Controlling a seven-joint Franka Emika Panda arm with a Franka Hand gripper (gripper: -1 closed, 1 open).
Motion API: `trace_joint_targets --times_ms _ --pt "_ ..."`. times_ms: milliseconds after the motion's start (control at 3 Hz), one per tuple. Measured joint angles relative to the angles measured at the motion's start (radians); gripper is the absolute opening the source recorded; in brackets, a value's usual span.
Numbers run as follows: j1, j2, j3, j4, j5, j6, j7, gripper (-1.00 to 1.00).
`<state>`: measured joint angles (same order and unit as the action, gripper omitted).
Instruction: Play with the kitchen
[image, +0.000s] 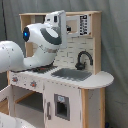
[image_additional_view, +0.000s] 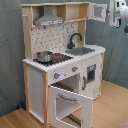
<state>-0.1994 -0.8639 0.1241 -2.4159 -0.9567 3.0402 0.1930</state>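
Note:
The kitchen (image_additional_view: 65, 65) is a tall play kitchen of pale wood and white panels, seen in both exterior views. It has a grey hood (image_additional_view: 49, 20), a black faucet (image_additional_view: 75, 39), a sink (image_additional_view: 81, 51) and a metal pot (image_additional_view: 44, 56) on the stove. Its oven door (image_additional_view: 70, 102) hangs open toward the front. In the first exterior view my white arm (image: 42, 37) reaches across the stove side, left of the faucet (image: 84, 57) and sink (image: 72, 74). My gripper (image_additional_view: 119, 14) shows at the second exterior view's top right edge, beside the upper cupboard, against its open door.
The small upper cupboard door (image_additional_view: 99, 11) stands open. Two knobs (image_additional_view: 56, 76) sit on the front panel under the stove. A grey curtain (image_additional_view: 10, 55) hangs behind the kitchen, which stands on a wooden floor (image_additional_view: 112, 107).

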Motion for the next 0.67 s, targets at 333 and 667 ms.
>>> trace_joint_targets --times_ms 333,667 --pt "0.000 0.058 0.077 0.051 0.001 0.005 0.002 -1.00" --pt "-0.004 0.117 0.129 0.114 0.001 0.005 0.002 -1.00"
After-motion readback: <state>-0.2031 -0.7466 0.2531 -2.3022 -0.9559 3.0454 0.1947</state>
